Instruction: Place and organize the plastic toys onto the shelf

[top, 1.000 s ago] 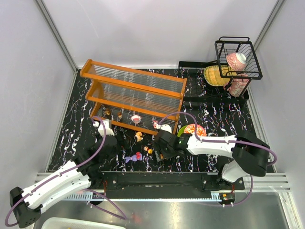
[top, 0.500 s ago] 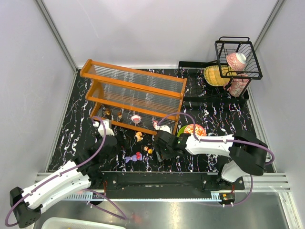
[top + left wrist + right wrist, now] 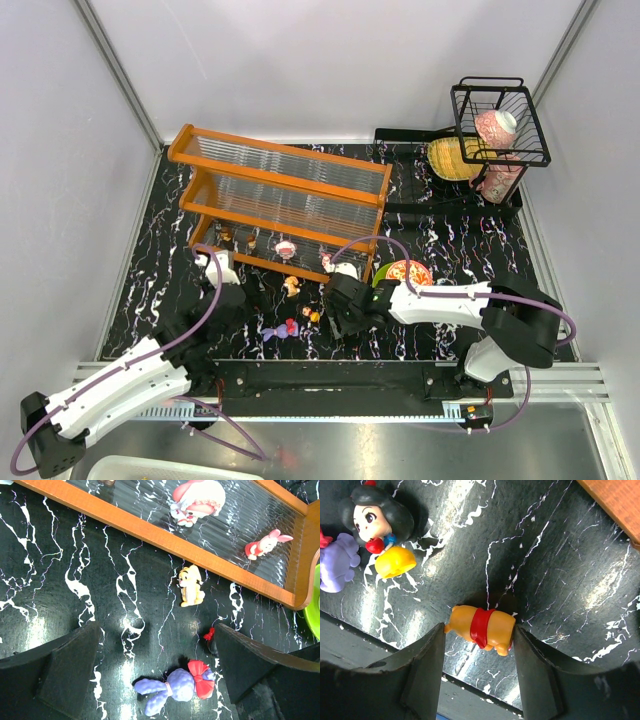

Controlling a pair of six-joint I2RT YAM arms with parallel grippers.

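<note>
The right gripper (image 3: 479, 649) has its jaws closed on the two ends of a small orange plastic bear in a red shirt (image 3: 482, 629). The bear lies on its side on the black white-veined table (image 3: 450, 240), in front of the wide orange-framed shelf (image 3: 290, 187) with clear ribbed panels. The left gripper (image 3: 156, 640) hovers with jaws wide open and empty over the table before the shelf's front rail. A yellow dog figurine (image 3: 191, 586) stands just before that rail, and a purple figurine with a red bow (image 3: 175, 687) lies farther out. A pink-and-white figurine (image 3: 197, 500) and a small red bunny (image 3: 262, 542) rest on the lower panel.
</note>
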